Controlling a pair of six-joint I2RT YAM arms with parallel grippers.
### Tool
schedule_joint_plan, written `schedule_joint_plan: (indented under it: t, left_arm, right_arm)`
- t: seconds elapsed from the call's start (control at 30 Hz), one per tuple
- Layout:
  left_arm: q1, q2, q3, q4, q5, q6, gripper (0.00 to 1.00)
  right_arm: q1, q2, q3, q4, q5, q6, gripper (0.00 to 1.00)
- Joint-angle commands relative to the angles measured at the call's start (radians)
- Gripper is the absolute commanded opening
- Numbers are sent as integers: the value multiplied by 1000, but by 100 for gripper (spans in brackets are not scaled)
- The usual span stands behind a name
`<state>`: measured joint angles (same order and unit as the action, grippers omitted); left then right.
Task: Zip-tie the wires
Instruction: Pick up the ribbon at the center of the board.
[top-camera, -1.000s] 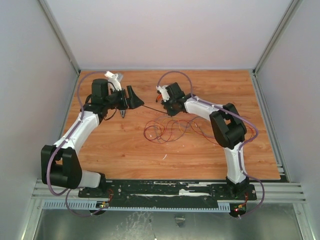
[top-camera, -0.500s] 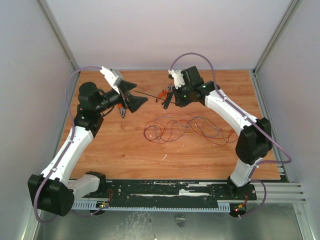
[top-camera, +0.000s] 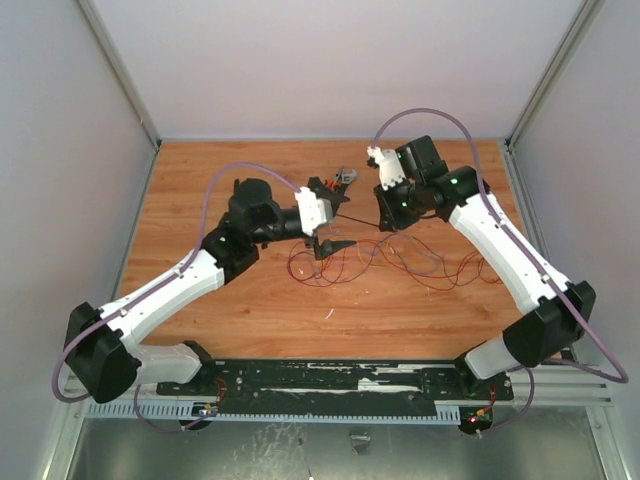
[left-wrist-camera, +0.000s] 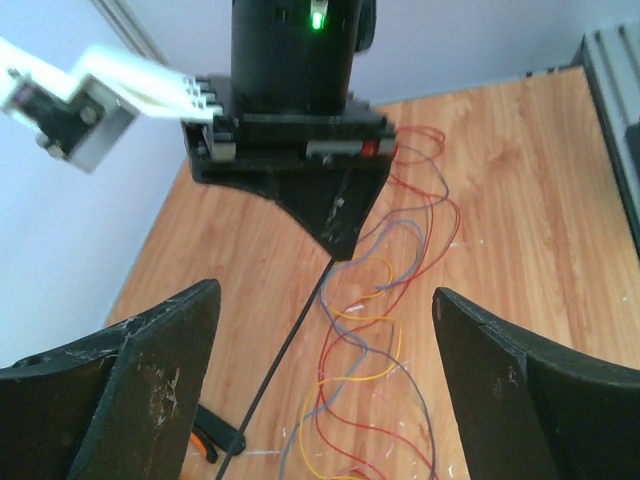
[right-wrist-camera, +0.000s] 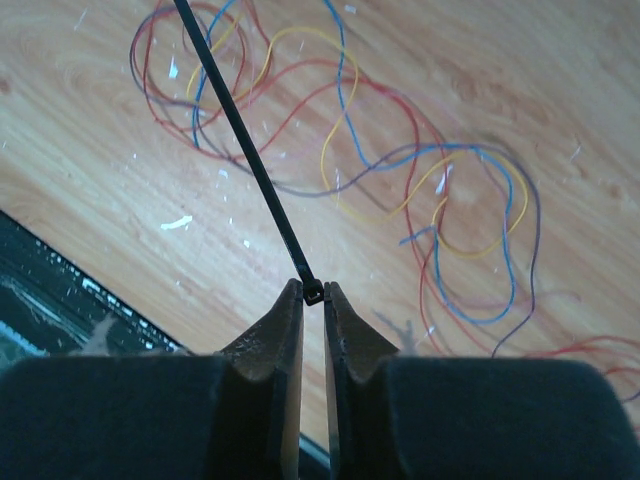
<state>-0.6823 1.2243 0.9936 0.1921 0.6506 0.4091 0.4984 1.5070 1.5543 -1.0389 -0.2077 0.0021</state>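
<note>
My right gripper (top-camera: 386, 220) is shut on the head of the black zip tie (right-wrist-camera: 313, 293) and holds it above the table. The strip (top-camera: 358, 218) runs out to the left toward my left gripper (top-camera: 333, 216). In the left wrist view the zip tie (left-wrist-camera: 283, 355) passes between the fingers of my left gripper (left-wrist-camera: 325, 300), which are wide open and touch nothing. The wires (top-camera: 372, 258), a loose tangle of red, orange and blue strands, lie on the wooden table under both grippers. They also show in the left wrist view (left-wrist-camera: 385, 330) and in the right wrist view (right-wrist-camera: 400, 170).
Orange-handled pliers (top-camera: 342, 181) lie on the table just behind the left gripper; a handle tip shows in the left wrist view (left-wrist-camera: 207, 443). Grey walls enclose the table on three sides. A black rail (top-camera: 340, 378) runs along the near edge.
My left arm has swung from the left rear to the table's centre, over the wires. My right gripper has moved right with the zip tie, and its arm has folded back, the elbow out to the right.
</note>
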Motion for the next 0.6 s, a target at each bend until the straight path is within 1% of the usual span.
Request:
schedule_joint_plan:
  t: [0.0,0.1,0.2,0.37,0.47,0.57]
  left_arm:
    - [-61,36,24,-74,-132,167,90]
    - [-89,57,19,-83,-181,188,87]
    - [-107,84,27,-92,-212,197,81]
    - [-135,152,65,-127,-229,215,78]
    - [-148,192,88,-146,-229,217,70]
    - [-164,222,96,-146,-229,222,65]
  right_arm:
    - [-4,-85,-52,-82,-31,34,7]
    - [-5,-112,-86,-93,-50,60,7]
    - [-4,-125,-105,-94,-64,73,6]
    - [-3,-131,-96,-90,-91,96,5]
    - [-3,-138,-96,-82,-98,112,5]
    - [-3,-145,-104,-70,-121,122,5]
